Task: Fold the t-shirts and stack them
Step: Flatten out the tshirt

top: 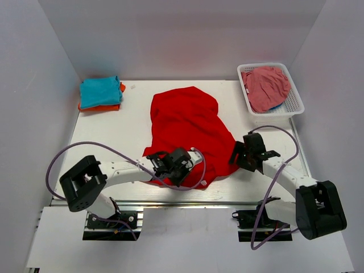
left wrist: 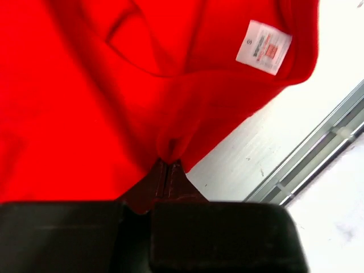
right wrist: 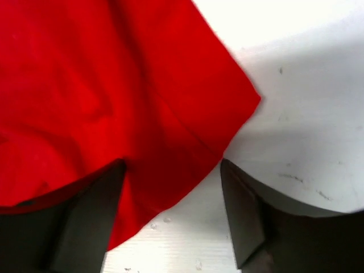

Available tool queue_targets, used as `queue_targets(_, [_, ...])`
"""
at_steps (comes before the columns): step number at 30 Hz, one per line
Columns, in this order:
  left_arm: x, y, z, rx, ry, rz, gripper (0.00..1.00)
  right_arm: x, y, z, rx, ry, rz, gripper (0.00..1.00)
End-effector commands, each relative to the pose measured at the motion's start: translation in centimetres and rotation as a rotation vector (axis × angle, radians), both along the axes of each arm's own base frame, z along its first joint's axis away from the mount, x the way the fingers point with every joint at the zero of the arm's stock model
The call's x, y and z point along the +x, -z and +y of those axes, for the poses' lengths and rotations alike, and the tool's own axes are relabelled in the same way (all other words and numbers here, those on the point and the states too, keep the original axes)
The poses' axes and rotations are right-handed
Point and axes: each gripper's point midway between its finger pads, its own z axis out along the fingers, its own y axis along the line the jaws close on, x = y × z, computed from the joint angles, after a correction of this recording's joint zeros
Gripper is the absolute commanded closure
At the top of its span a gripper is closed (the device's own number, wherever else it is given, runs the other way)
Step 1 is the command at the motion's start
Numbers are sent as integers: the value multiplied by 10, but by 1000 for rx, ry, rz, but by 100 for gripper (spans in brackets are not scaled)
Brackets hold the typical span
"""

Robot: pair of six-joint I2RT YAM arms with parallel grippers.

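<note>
The left hand [left wrist: 166,170] is clenched on a fold of the red shirt [top: 187,122] at its very front; the right hand [right wrist: 170,182] stands released, straddling a shirt corner. It should close deep on that corner before both lift evenly.

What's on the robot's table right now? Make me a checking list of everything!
Surface: white table, a few small scuffs.
Job's things: red shirt spread out and rumpled mid-table; teal shirt folded on top of folded orange shirt, far left corner.
Clutter: basket at far right, holding pink cloth.
Grippers: left end effector shut on the red shirt's edge; right end effector open, one finger on each side of the shirt's corner.
Cables: purple cables loop from both arms.
Surroundings: plain white walls on three sides.
</note>
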Motion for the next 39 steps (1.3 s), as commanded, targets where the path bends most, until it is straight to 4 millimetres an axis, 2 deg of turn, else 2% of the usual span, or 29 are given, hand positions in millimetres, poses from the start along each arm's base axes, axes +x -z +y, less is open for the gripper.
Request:
queue_targets(1, [13,-45,-10,-102,-20,-101,100,6,1,12,63,-33,-11,29])
queue_targets(2, [15,-61,-14,-152,-21,-129,100,7,3,11,57,-24,-9,34])
queue_targets(3, [14,-64,-13,-167,-21,-138,100,8,5,12,58,-27,-7,50])
queue_targets(5, [15,-74,-12,-199,-38,-159,100,11,4,12,58,-27,-18,67])
queue_targets(6, [18,-84,-10,-224,-60,-180,100,15,1,13,58,-31,-39,79])
queue_targets(7, [23,-90,-7,-228,-91,-207,100,19,-4,13,56,-44,-61,100])
queue_targets(9, [26,-96,0,-226,-133,-228,100,32,-26,16,54,-65,-141,100])
queue_targets(12, [41,-130,10,-252,-214,-320,100,53,-68,15,59,-62,-302,100])
queue_targets(14, [53,-157,19,-289,-290,-399,100,65,-115,12,50,-58,-451,100])
queue_targets(16, [62,-181,27,-322,-347,-464,100,69,-150,6,38,-43,-555,100])
queue_targets(17, [66,-191,28,-341,-357,-497,100,75,-179,6,42,-41,-613,100])
queue_targets(19, [75,-229,36,-392,-396,-587,100,77,-203,3,43,-20,-663,100])
queue_targets(20, [78,-238,37,-396,-402,-611,100,80,-240,3,50,-23,-728,100])
queue_targets(21, [80,-264,39,-435,-412,-649,100,82,-252,4,49,-28,-744,100])
queue_targets(22, [82,-278,45,-445,-427,-682,100,82,-260,3,43,-29,-753,100])
queue_targets(23, [85,-298,47,-464,-433,-724,100,83,-293,1,47,-24,-826,100])
queue_targets(25, [88,-319,56,-475,-457,-781,100,83,-318,1,53,-29,-900,100])
queue_targets(26, [89,-332,60,-485,-457,-818,100,80,-351,1,56,-48,-985,100])
queue_targets(27, [89,-345,61,-505,-456,-840,100,78,-363,1,52,-59,-1018,100])
queue_targets(28, [88,-363,65,-527,-450,-877,100,75,-395,0,36,-74,-1089,100])
queue_targets(29, [89,-366,65,-538,-453,-882,100,72,-408,-1,42,-69,-1116,100])
queue_targets(30, [87,-382,64,-552,-418,-916,100,73,-412,0,9,-103,-1121,100])
queue_targets(31, [85,-393,63,-571,-398,-935,100,65,-445,-2,14,-100,-1186,100])
queue_targets(33, [80,-421,65,-605,-355,-983,100,63,-457,0,-27,-155,-1214,100])
queue_targets(34, [76,-434,69,-629,-344,-1002,100,53,-484,-2,-25,-158,-1275,100])
queue_targets(35, [71,-454,75,-665,-339,-1029,100,50,-492,-1,-26,-174,-1292,100])
queue_targets(36, [69,-461,77,-677,-331,-1041,100,47,-498,-3,-54,-182,-1305,100])
queue_targets(37, [63,-474,81,-705,-313,-1059,100,35,-523,-7,-53,-174,-1361,100])
queue_targets(39, [46,-504,90,-785,-261,-1100,100,25,-538,-9,-79,-192,-1406,100])
